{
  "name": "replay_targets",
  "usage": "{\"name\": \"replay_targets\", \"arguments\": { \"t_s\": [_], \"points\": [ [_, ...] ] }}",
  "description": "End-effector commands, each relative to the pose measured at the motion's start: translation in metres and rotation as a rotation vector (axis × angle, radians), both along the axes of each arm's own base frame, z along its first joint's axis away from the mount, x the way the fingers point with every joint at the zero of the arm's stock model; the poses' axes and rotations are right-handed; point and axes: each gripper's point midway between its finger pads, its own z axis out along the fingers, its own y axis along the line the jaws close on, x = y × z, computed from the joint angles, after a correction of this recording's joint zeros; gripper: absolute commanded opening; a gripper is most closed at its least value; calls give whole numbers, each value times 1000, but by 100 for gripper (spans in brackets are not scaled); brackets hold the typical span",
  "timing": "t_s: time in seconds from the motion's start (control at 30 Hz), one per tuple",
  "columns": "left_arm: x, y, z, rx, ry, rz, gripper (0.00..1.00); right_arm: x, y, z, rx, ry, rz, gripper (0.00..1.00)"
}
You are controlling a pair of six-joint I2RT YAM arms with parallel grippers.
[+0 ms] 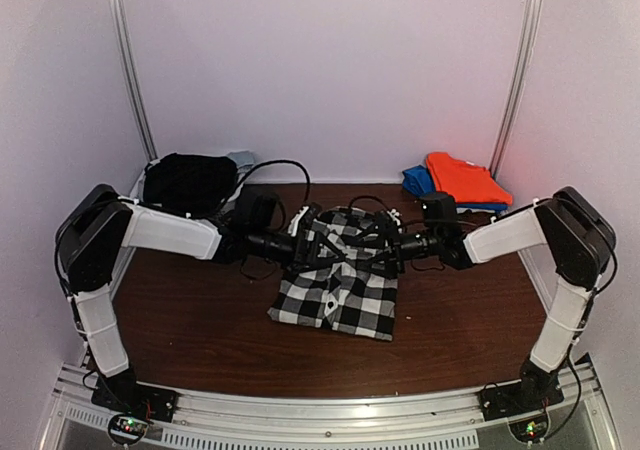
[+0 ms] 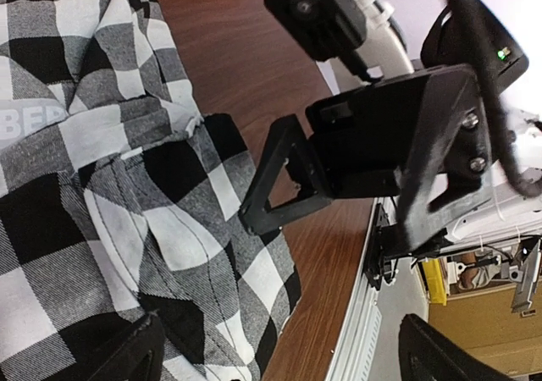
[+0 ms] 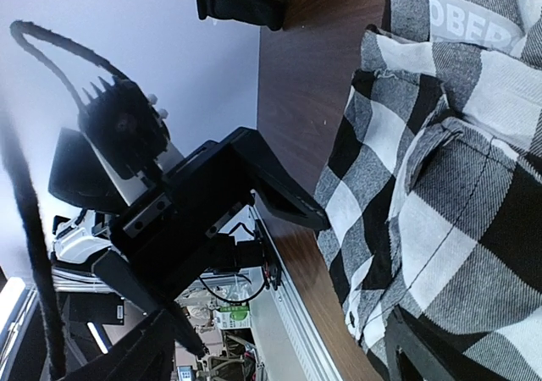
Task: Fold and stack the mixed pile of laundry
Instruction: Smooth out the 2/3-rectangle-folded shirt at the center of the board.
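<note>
The black-and-white checked shirt point(image 1: 338, 288) lies roughly folded in the middle of the brown table. Both arms reach in over its far half, tips facing each other. My left gripper point(image 1: 316, 252) is open, its fingers spread wide over the checked cloth point(image 2: 110, 186) and the table edge, holding nothing. My right gripper point(image 1: 370, 244) is open too, one finger point(image 3: 428, 351) over the checked cloth point(image 3: 449, 195). Each wrist view shows the other gripper close by. A black garment point(image 1: 190, 182) is heaped at the back left. An orange-red garment point(image 1: 463, 178) lies folded at the back right.
The orange-red garment rests on a blue cloth point(image 1: 414, 180). A white basket edge point(image 1: 141, 184) and a grey cloth point(image 1: 241, 158) show beside the black garment. Bare wood point(image 1: 190, 320) lies in front of the shirt. A metal rail point(image 1: 330, 415) runs along the near edge.
</note>
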Motion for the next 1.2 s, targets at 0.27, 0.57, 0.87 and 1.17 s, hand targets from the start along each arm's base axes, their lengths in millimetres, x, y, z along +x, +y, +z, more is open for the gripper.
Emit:
{"name": "replay_targets", "arguments": {
  "t_s": [0.27, 0.57, 0.87, 1.17],
  "points": [
    [39, 10, -9, 97, -14, 200, 83, 31, 27, -32, 173, 139, -78, 56],
    [36, 14, -13, 101, -23, 204, 83, 54, 25, -75, 68, 137, -151, 60],
    [28, 14, -33, 123, 5, 159, 76, 75, 40, -65, 122, 99, -135, 67],
    [21, 17, -21, 51, 20, 98, 52, 64, 30, -7, -20, -48, -63, 68]
  ]
}}
